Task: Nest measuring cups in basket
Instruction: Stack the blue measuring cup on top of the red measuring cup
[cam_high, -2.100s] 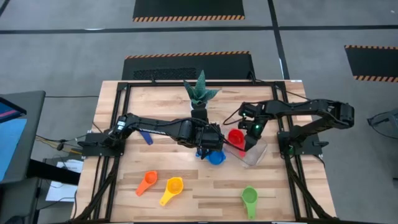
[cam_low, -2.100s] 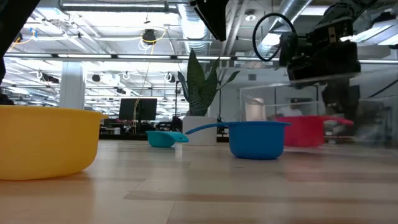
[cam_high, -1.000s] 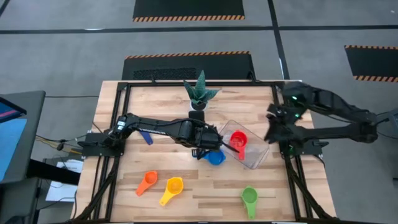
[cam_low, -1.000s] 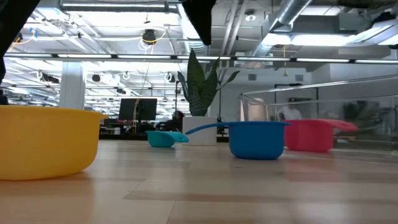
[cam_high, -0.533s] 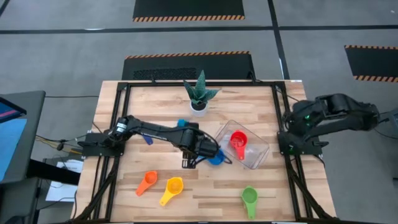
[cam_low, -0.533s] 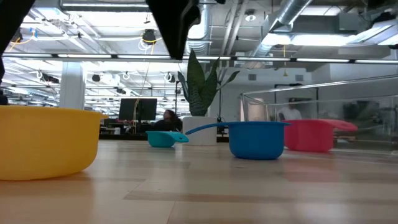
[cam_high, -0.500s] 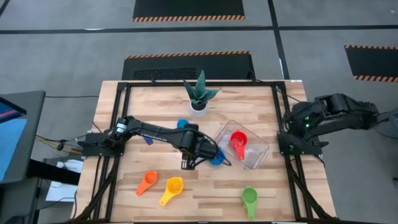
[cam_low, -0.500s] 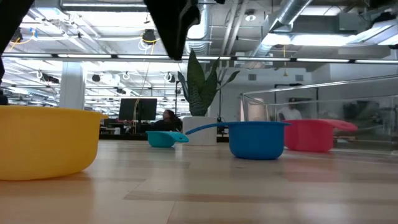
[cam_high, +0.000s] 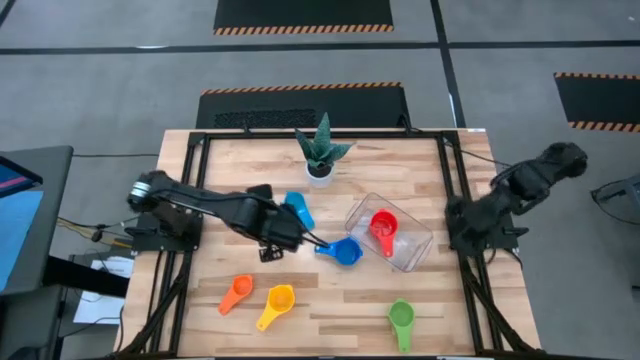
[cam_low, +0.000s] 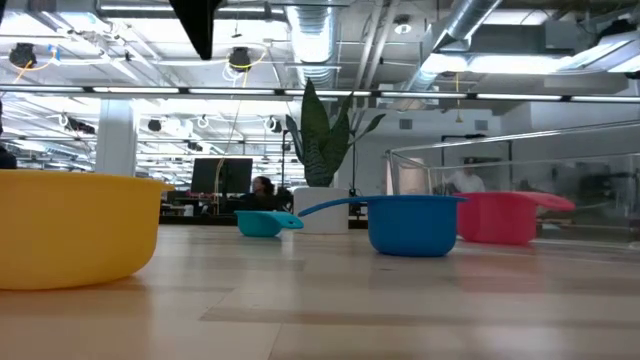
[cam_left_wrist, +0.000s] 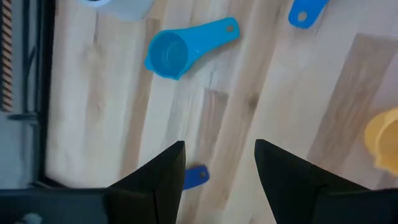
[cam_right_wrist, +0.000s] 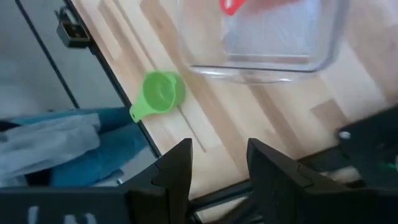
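The clear basket (cam_high: 400, 245) sits right of the table's centre with the red cup (cam_high: 383, 226) inside it. The blue cup (cam_high: 346, 251) stands just left of the basket, and the light blue cup (cam_high: 297, 210) lies farther left. Orange (cam_high: 237, 292), yellow (cam_high: 278, 302) and green (cam_high: 401, 318) cups lie along the near edge. My left gripper (cam_left_wrist: 217, 163) is open and hovers left of the blue cup, above a dark blue handle (cam_left_wrist: 196, 176). My right gripper (cam_right_wrist: 217, 168) is open, drawn back at the table's right edge to the right of the basket (cam_right_wrist: 267, 43) and green cup (cam_right_wrist: 160, 93).
A white pot with a spiky green plant (cam_high: 321, 152) stands at the far edge, behind the light blue cup. Black frame rails (cam_high: 450, 180) run along the table's sides. Bare wood lies between the near-edge cups and the basket.
My left gripper has drawn back from the basket's left edge toward the table's left, uncovering the light blue cup. My right arm has folded back to the table's right edge. The basket and the red cup have shifted slightly; the other cups have stayed where they were.
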